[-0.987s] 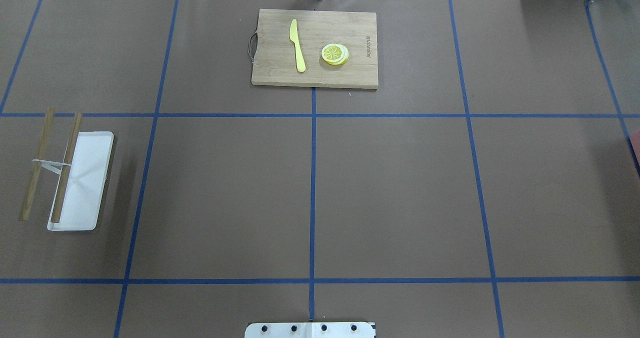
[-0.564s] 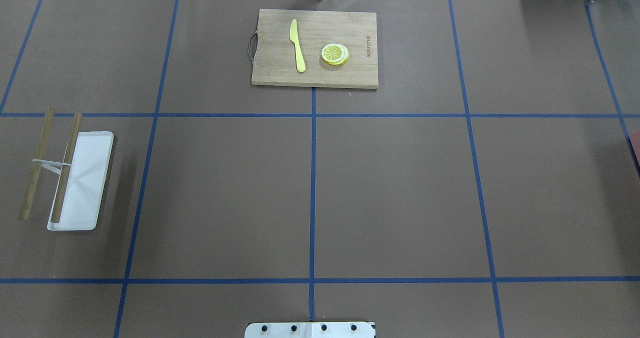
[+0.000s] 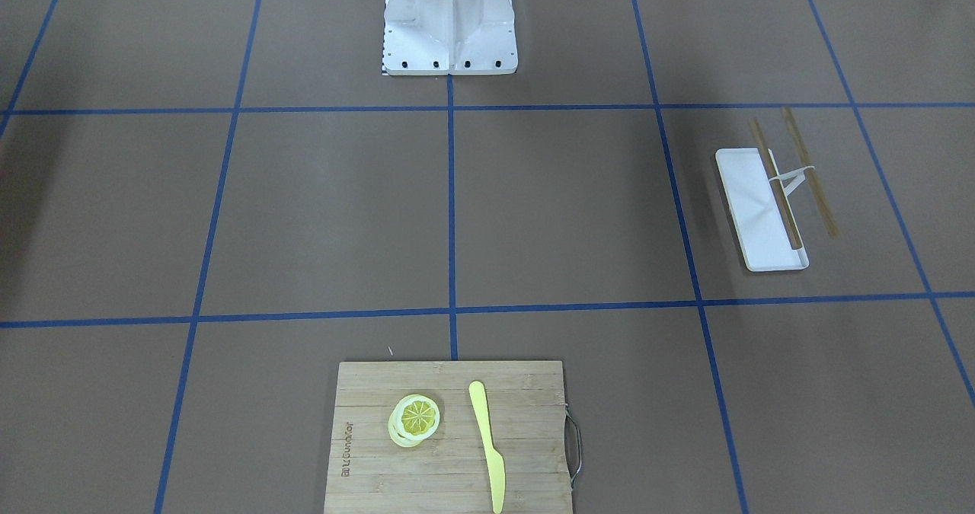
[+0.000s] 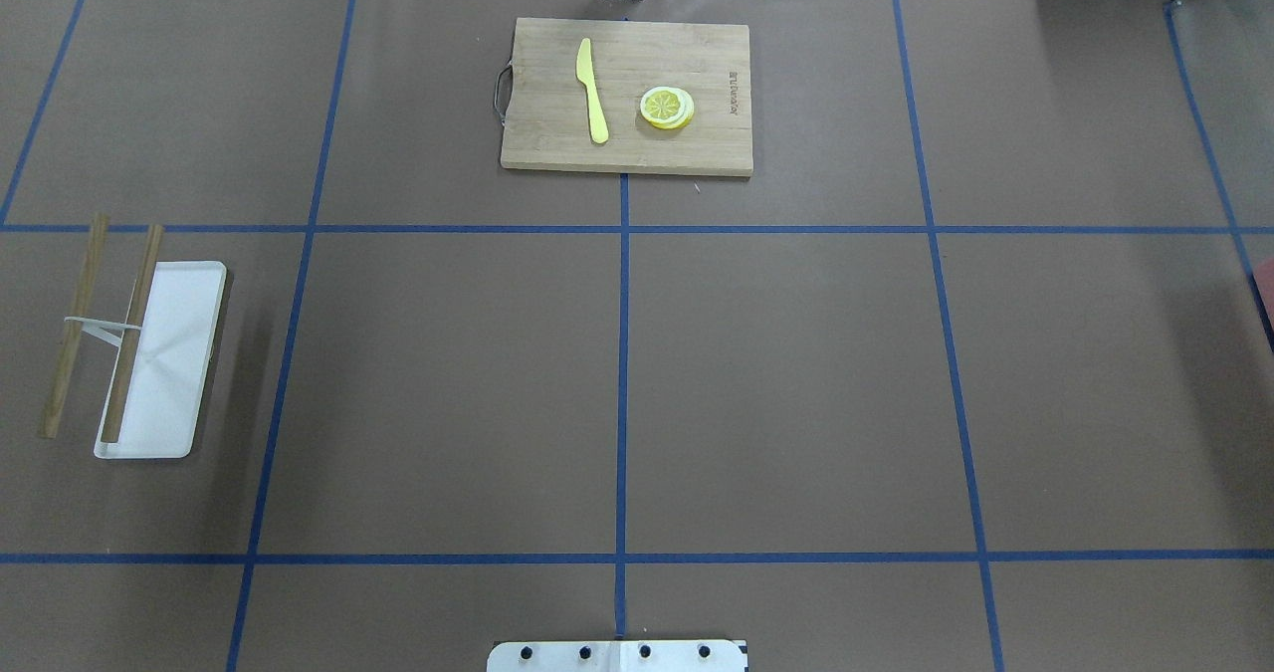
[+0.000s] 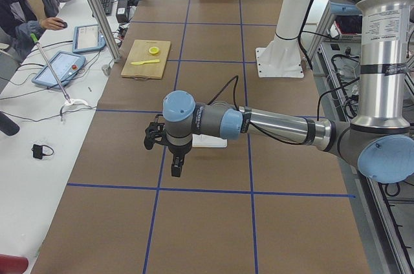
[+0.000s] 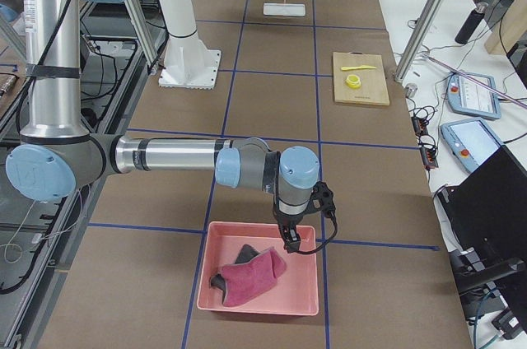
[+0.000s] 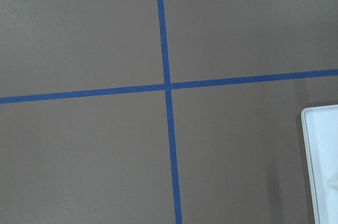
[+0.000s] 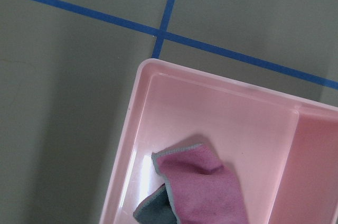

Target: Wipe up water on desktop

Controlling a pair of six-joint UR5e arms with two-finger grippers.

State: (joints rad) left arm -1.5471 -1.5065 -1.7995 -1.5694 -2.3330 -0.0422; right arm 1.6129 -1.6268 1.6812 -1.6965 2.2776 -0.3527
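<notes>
The brown desktop (image 4: 796,383) with blue tape lines shows no water that I can make out. A pink cloth (image 6: 251,275) lies crumpled in a pink tray (image 6: 305,295) at the robot's right end; the right wrist view shows the cloth (image 8: 206,187) too. My right gripper (image 6: 290,244) hangs just above the tray's far rim, beside the cloth. My left gripper (image 5: 176,170) points down over a tape line near a white tray (image 7: 319,166). Both grippers show only in the side views, so I cannot tell whether they are open or shut.
A bamboo cutting board (image 4: 627,95) with a yellow knife (image 4: 592,90) and a lemon slice (image 4: 667,108) sits at the far middle. The white tray (image 4: 164,363) with two wooden sticks (image 4: 75,324) is at the left. The robot's base plate (image 4: 617,655) is at the near edge.
</notes>
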